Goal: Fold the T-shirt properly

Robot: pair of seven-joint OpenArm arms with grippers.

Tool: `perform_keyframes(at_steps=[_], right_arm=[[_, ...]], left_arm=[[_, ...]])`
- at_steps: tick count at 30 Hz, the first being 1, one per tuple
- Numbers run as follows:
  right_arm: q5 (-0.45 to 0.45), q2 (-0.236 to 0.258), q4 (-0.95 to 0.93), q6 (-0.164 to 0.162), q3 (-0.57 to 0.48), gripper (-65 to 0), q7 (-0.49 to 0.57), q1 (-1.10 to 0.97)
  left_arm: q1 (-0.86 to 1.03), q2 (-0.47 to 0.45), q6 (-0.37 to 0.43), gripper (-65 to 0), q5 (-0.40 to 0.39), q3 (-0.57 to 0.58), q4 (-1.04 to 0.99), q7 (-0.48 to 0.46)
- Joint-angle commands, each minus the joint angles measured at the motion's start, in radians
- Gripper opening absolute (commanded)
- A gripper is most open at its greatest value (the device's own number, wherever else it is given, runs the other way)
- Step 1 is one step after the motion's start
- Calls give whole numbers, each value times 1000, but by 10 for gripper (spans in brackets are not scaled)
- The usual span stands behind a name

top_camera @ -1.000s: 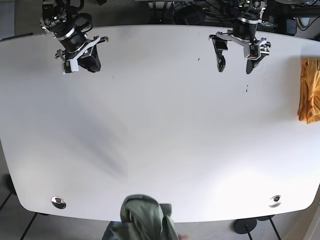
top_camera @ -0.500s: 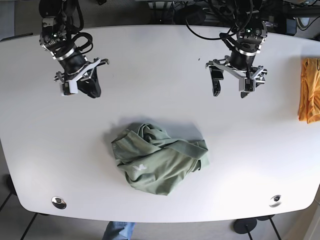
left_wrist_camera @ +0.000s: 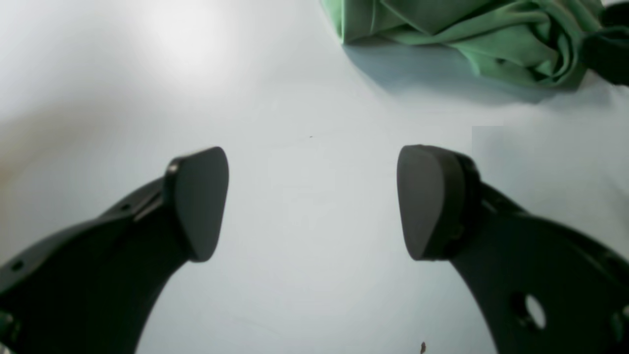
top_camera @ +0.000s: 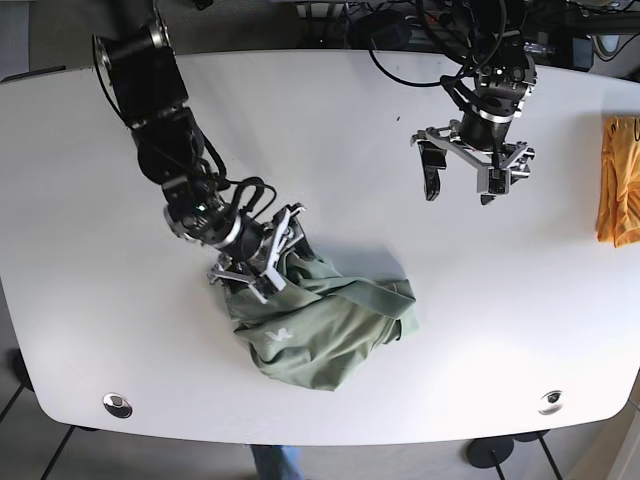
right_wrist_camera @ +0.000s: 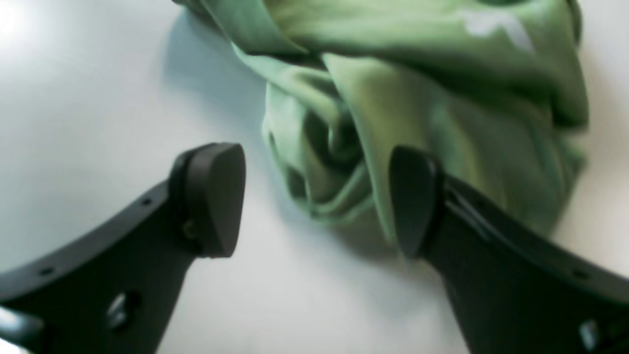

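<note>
A crumpled green T-shirt [top_camera: 320, 325] lies in a heap on the white table [top_camera: 100, 300], a little in front of the middle. My right gripper [top_camera: 255, 262] is open and low over the shirt's back-left edge. In the right wrist view [right_wrist_camera: 314, 196] its jaws straddle a bunched fold of the shirt [right_wrist_camera: 417, 73], and the right-hand finger [right_wrist_camera: 415, 196] is still above the cloth. My left gripper [top_camera: 460, 188] is open and empty over bare table, behind and to the right of the shirt. In the left wrist view [left_wrist_camera: 312, 201] the shirt [left_wrist_camera: 467, 29] lies well beyond its fingertips.
An orange garment [top_camera: 620, 180] hangs over the table's right edge. Two metal fittings [top_camera: 117, 404] [top_camera: 550, 402] sit near the front corners. Cables and equipment crowd the far edge. A person's leg [top_camera: 275, 462] shows below the front edge.
The shirt was laid on the table, which was bare a second ago. My right arm swung from the back-left corner down to the shirt's edge. My left gripper shifted slightly forward.
</note>
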Motion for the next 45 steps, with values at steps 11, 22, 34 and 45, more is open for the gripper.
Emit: perform_keyframes(at_steps=[11, 22, 34, 45], right_arm=[[-231, -152, -488, 5, 8, -639, 228, 162], [-231, -31, 276, 8, 213, -629, 86, -419], [-231, -17, 492, 8, 247, -347, 89, -571], [-19, -17, 501, 70, 66, -344, -82, -355]], left_arm=[[-8, -12, -3, -146, -10, -6, 17, -20], [-9, -30, -3, -146, -10, -2, -24, -20], [-32, -58, -3, -149, -10, -3, -26, -20], [-37, -108, -1, -150, -16, -166, -24, -20]])
